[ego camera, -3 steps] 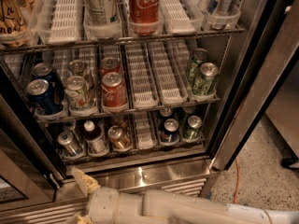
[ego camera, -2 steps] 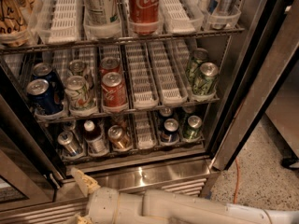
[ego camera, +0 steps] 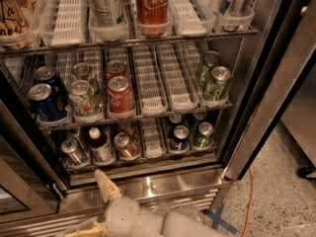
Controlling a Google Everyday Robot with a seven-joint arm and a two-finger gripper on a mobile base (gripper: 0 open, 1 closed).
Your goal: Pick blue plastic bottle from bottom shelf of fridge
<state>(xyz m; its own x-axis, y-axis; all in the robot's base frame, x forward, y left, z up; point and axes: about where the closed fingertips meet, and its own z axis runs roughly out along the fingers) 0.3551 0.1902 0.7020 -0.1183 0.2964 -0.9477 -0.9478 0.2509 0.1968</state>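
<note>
The bottle (ego camera: pixel 100 146) stands upright at the front of the bottom shelf (ego camera: pixel 148 163), so it is reachable. Below the bottle, outside the fridge (ego camera: pixel 256 83), the gripper (ego camera: pixel 89 204) hangs spread wide, probably to straddle it.

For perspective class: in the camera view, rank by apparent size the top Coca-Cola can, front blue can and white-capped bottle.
Coca-Cola can; front blue can; blue plastic bottle (farther off, so unsure). Gripper sits by the fridge sill.

This looks like a shop or a snack room. A tall steel fridge (ego camera: pixel 249 90) holds rows of drink cans (ego camera: pixel 121 95) in white trays (ego camera: pixel 148 83). The floor (ego camera: pixel 276 201) is hard and speckled. The robot's tool (ego camera: pixel 93 206) sits low by the fridge's shiny sill (ego camera: pixel 168 181), fingers apart.
</note>
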